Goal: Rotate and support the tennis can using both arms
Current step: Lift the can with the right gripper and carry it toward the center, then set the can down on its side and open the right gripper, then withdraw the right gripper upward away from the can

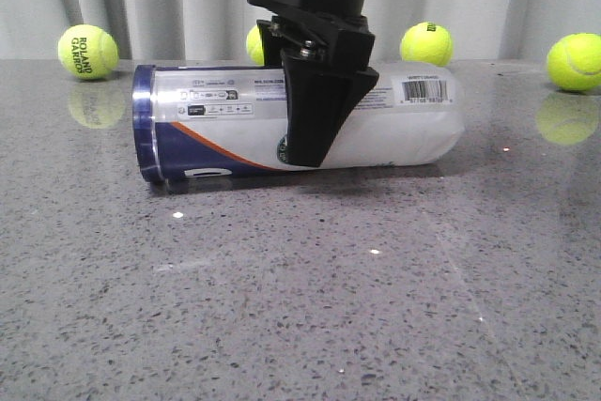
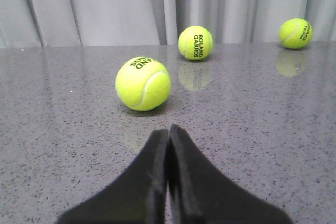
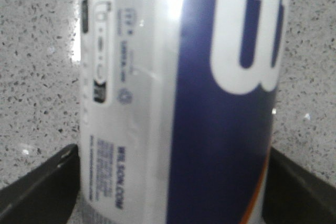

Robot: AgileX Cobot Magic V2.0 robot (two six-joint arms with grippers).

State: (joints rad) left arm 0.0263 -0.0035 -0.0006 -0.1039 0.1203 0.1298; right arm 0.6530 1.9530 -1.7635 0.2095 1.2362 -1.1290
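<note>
- Clear plastic, white and navy label: the tennis can (image 1: 235, 124) lies on its side across the middle of the grey speckled bench (image 1: 282, 307), navy rim toward the front view's left, barcode end toward its right.
- Black right pincer (image 1: 315, 115): comes down from above and straddles the can near mid-length. In the right wrist view a finger (image 3: 42, 187) sits at each flank of the can (image 3: 178, 103). It is still open, not yet clamped on the can; the contact faces themselves are not visible.
- Black left pincer (image 2: 168, 182): fingers pressed together, empty, low over bare bench and facing a tennis ball (image 2: 143, 83). It does not appear in the front view, so its place relative to the can cannot be told.
- Step in hand, as judged: the right arm's reach to grip the can, before the turn; the can is not yet rolled.
- Next move, as judged: the right pincer closes on the can and rolls it about its long axis where it lies. The smooth round wall may slip or roll.
- Hidden or unclear: the right pincer's far finger in the front view; the can's far side; one ball (image 1: 254, 44) half behind the arm; label small print blurred in the right wrist view.
</note>
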